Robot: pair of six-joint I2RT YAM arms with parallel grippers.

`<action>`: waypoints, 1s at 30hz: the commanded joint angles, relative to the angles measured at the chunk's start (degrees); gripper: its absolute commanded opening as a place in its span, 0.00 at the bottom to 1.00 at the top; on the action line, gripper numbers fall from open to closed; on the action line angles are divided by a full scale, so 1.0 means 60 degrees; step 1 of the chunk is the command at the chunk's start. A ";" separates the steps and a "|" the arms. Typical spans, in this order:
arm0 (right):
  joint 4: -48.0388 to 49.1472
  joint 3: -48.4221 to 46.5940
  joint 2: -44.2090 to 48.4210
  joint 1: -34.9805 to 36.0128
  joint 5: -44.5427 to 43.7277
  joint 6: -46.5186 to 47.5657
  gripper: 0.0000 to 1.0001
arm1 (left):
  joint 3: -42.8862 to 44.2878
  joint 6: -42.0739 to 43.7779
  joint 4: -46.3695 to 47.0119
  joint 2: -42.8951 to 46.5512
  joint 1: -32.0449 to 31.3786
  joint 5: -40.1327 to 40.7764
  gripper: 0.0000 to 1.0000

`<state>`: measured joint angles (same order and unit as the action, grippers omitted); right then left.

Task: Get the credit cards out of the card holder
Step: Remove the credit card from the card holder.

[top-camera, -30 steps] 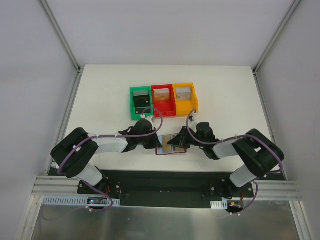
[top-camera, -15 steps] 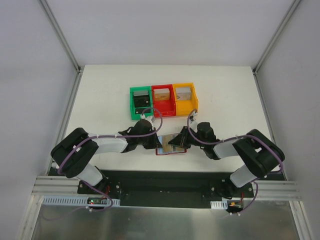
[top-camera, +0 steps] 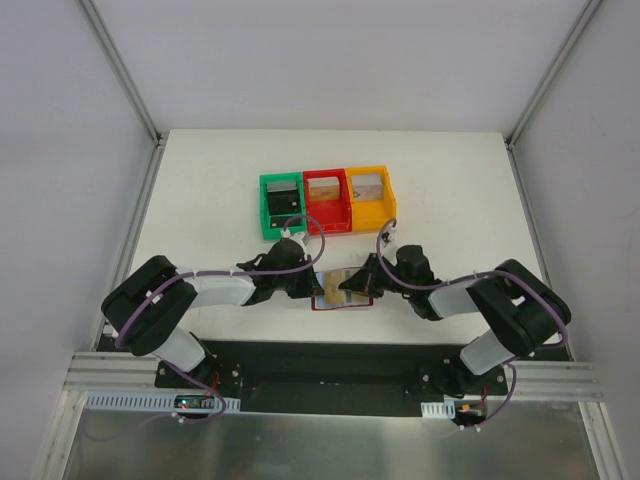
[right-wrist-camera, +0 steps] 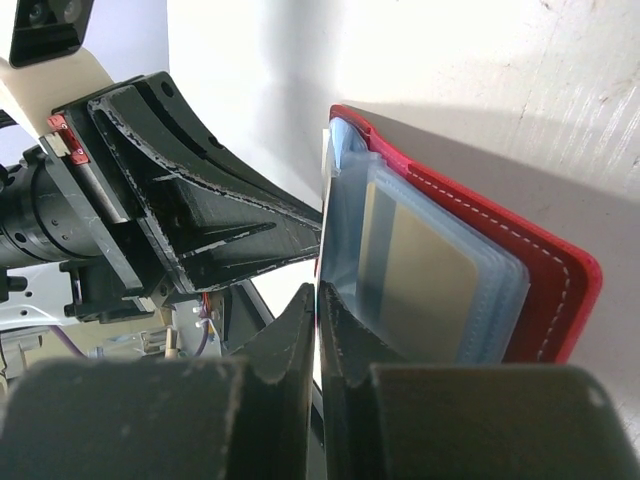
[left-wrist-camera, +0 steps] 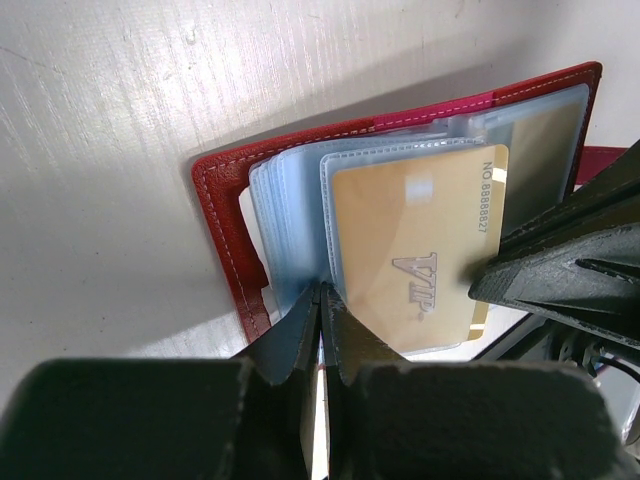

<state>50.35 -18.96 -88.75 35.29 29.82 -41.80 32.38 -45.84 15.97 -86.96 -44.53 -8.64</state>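
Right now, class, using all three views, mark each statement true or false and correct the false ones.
1. The card holder lies open on the table. True.
2. The gold card reads VIP. True.
3. The card holder sits inside a bin. False: it lies on the table, in front of the row of bins.
4. Both grippers hang wide open. False: the left gripper is shut on a sleeve of the card holder, the right gripper apparently on the gold card's exposed edge.
5. The gold card lies loose on the table. False: most of it sits in a clear sleeve.
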 commanded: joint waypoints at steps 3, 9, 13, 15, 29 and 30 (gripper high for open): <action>0.0779 0.0025 0.0422 -0.0110 0.0376 -0.0152 0.05 | -0.0299 0.0228 -0.0815 -0.0141 0.0039 0.0679 0.00; 0.0750 0.0055 0.0538 -0.0168 0.0434 -0.0138 0.05 | -0.0328 0.0229 -0.0816 -0.0068 0.0040 0.0752 0.00; 0.0720 0.0128 0.0568 -0.0227 0.0464 -0.0138 0.05 | -0.0358 0.0243 -0.0859 0.0006 0.0054 0.0840 0.00; 0.0706 0.0157 0.0583 -0.0242 0.0493 -0.0123 0.06 | -0.0372 0.0243 -0.0859 0.0035 0.0054 0.0855 0.00; 0.0720 0.0201 0.0597 -0.0359 0.0596 -0.0079 0.00 | -0.0372 0.0214 -0.0932 0.0035 0.0069 0.0899 0.00; 0.0706 0.0201 0.0583 -0.0359 0.0596 -0.0079 0.00 | -0.0372 0.0214 -0.0918 0.0020 0.0054 0.0884 0.00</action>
<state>50.41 -17.30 -87.15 33.34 31.07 -41.98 31.90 -45.84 16.01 -86.43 -44.56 -7.42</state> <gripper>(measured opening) 0.009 0.003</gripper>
